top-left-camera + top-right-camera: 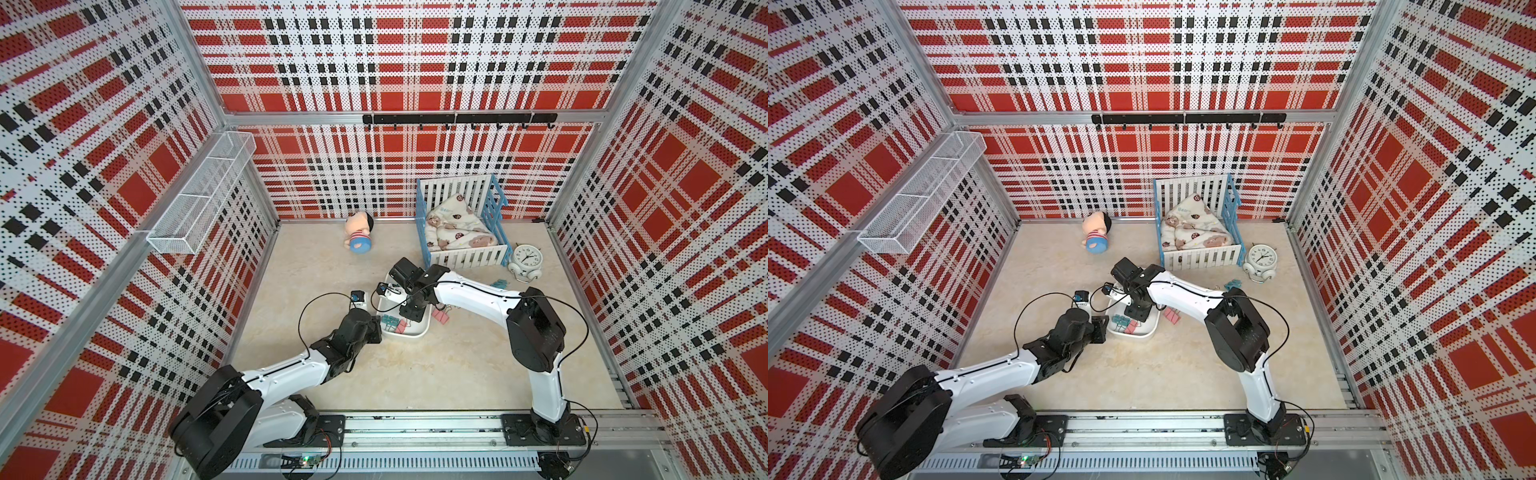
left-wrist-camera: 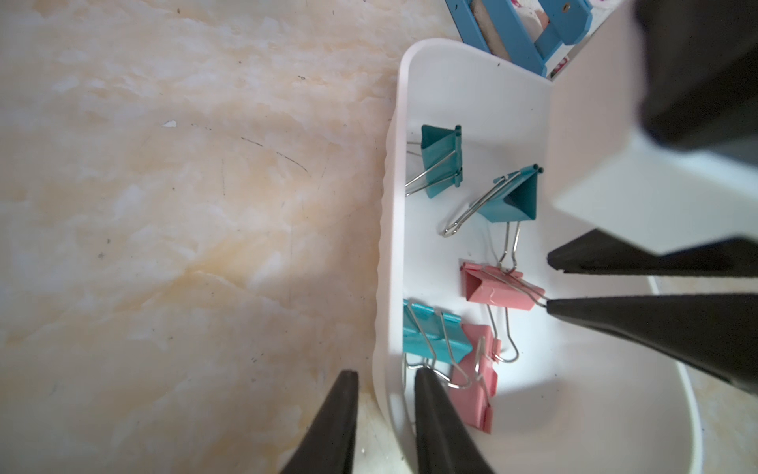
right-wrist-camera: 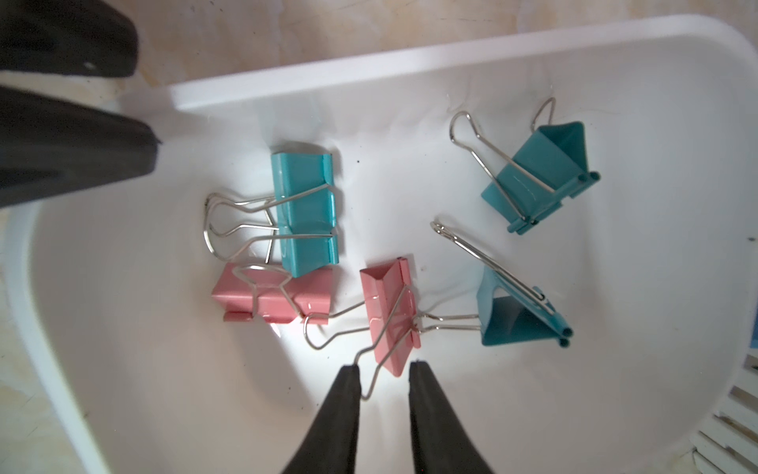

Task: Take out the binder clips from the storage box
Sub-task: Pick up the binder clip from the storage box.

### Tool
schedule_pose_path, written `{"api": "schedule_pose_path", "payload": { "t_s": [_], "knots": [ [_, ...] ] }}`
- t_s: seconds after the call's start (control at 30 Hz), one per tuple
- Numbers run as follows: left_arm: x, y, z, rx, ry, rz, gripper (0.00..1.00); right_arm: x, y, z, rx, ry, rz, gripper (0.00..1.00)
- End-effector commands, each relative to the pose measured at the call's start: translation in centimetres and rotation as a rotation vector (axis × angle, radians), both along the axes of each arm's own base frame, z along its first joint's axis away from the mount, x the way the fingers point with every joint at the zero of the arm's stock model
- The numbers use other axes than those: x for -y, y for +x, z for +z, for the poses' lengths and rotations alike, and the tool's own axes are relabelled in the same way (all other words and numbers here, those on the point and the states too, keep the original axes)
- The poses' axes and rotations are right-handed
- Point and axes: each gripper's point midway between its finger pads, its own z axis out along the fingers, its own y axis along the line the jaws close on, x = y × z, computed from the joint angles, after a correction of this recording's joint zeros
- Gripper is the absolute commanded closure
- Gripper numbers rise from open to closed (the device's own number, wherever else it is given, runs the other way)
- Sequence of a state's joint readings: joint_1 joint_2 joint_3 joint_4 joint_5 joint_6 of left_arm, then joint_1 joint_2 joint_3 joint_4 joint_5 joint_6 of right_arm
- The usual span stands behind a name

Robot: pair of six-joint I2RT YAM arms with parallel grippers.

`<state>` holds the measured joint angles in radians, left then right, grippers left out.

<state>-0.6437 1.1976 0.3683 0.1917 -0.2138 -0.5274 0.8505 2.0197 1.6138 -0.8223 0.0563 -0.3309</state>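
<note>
**Storage box** (image 1: 411, 336): white rounded tub, mid-tabletop (image 1: 374, 382), its far end near the toy crib (image 1: 465, 254). Both arms reach it.

**Binder clips, in the box**: five, loose on the box floor.
- Three are teal (image 3: 305, 209) (image 3: 517, 316) (image 3: 541, 172).
- Two are pink. One lies flat with its edge under the first teal one (image 3: 272, 297).
- The other, the pink clip (image 3: 389, 320), lies between that pair and a teal one. One wire handle is folded over its body and the other is splayed out.

**Binder clips, out of the box**: in both top views.
- A pink group sits on the tabletop just beside the box's right wall (image 1: 441, 316).
- A teal group (image 1: 498, 284) lies farther right, near the alarm clock.

**Left pincer** (image 2: 385, 371): at the box's left side wall, one finger (image 2: 434, 410) inside and the other outside. The jaws are drawn in on the wall between them. The first teal clip's handles lie just beside the inner finger.

**Right pincer** (image 3: 383, 373): inside the box, low over the floor, jaws a little apart and gripping nothing. The pink clip lies directly ahead of the tips. Its folded-over handle loop runs into the gap and touches one fingertip (image 3: 348, 379).
</note>
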Motion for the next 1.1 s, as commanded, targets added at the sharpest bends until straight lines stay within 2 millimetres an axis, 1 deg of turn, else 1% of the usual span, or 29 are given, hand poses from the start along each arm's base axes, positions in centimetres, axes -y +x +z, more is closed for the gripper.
{"api": "schedule_pose_path", "payload": {
  "t_s": [0.0, 0.03, 0.13, 0.3, 0.4, 0.6, 0.83, 1.07],
  "knots": [
    [-0.4, -0.1, -0.2, -0.002, -0.001, 0.009, 0.69, -0.1, 0.0, -1.2, -0.026, -0.013, -0.003, 0.74],
    [-0.4, -0.1, -0.2, -0.003, 0.000, 0.008, 0.69, -0.1, 0.0, -1.3, -0.028, -0.014, -0.004, 0.74],
    [-0.4, -0.2, -0.3, -0.005, 0.001, 0.010, 0.69, 0.0, 0.1, -1.4, -0.030, -0.016, -0.009, 0.68],
    [-0.5, -0.1, -0.3, -0.004, 0.001, 0.011, 0.69, -0.1, 0.0, -0.5, -0.023, 0.010, -0.013, 0.62],
    [-0.4, -0.1, -0.3, -0.004, -0.003, 0.009, 0.69, -0.2, -0.2, 0.2, -0.019, 0.027, -0.014, 0.61],
    [-0.2, 0.0, -0.3, -0.008, -0.005, 0.005, 0.69, -0.2, -0.2, 0.7, -0.016, 0.041, -0.016, 0.61],
    [-0.2, 0.0, -0.4, -0.007, -0.002, 0.005, 0.69, -0.2, -0.1, 1.9, 0.004, 0.056, -0.023, 0.62],
    [-0.2, 0.0, -0.5, -0.009, -0.004, 0.005, 0.69, -0.5, -0.8, 1.6, -0.032, 0.071, -0.015, 0.63]
  ]
}}
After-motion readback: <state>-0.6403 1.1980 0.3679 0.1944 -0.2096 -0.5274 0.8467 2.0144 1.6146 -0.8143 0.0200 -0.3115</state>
